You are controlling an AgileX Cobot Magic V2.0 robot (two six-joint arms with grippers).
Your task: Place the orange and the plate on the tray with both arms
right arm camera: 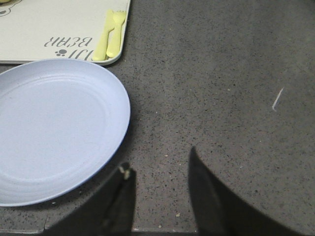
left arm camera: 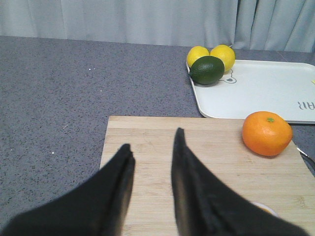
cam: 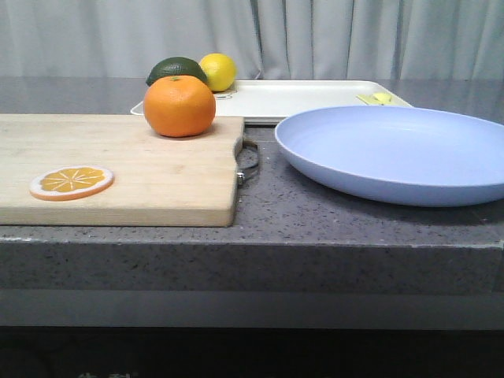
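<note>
Orange (left arm camera: 267,133) well apart fr. left tool (left arm camera: 152,150)

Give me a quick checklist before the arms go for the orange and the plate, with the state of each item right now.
1. Left hand open, holding nothing: ok.
2. Right hand open, holding nothing: ok.
3. Orange sits free on the cutting board, nothing touching it: ok.
4. Plate empty, flat on the counter: ok.
5. Tray middle bare; lemons, avocado and cutlery at its ends: ok.
6. Enough bare tray for the plate: cannot tell.
</note>
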